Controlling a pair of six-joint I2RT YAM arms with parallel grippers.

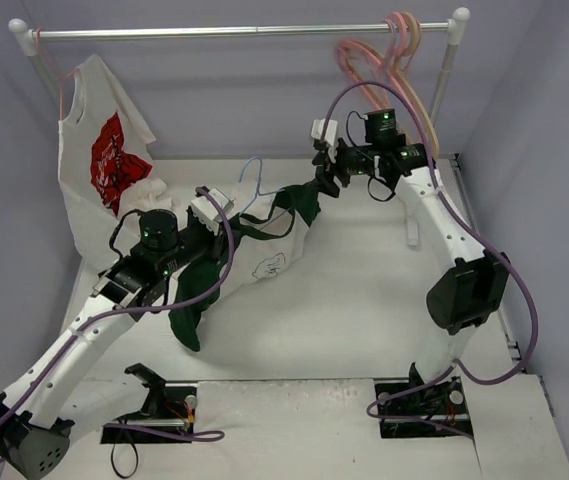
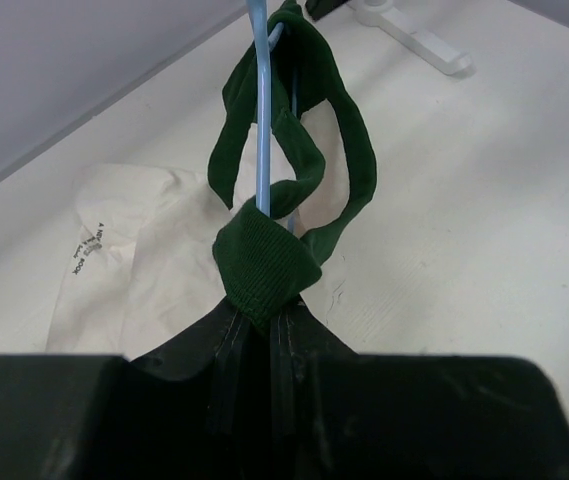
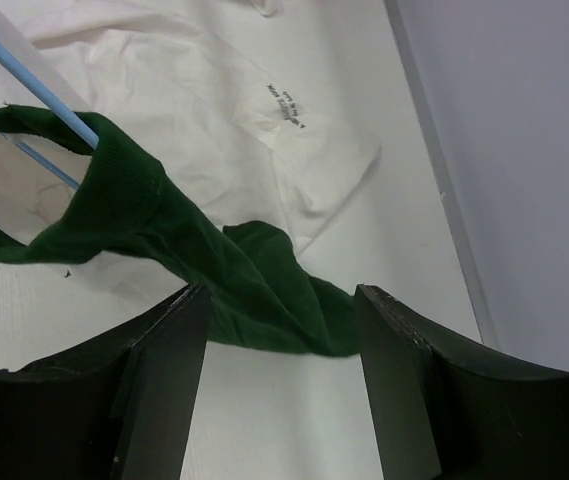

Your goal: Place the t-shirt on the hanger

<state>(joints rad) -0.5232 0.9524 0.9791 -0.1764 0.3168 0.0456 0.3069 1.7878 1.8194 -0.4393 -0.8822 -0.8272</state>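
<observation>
Your left gripper: jaws pinched tight on fold of green t-shirt, hanger wire running up from between fingers. Your right gripper: jaws parted wide, t-shirt edge lying in gap. T-shirt strung between both grippers over mid-table, band looped round hanger, tail drooping by left arm. White shirt hangs from rail at left. Pink hangers hang close behind right wrist. Room to move: table on near side between arms.
</observation>
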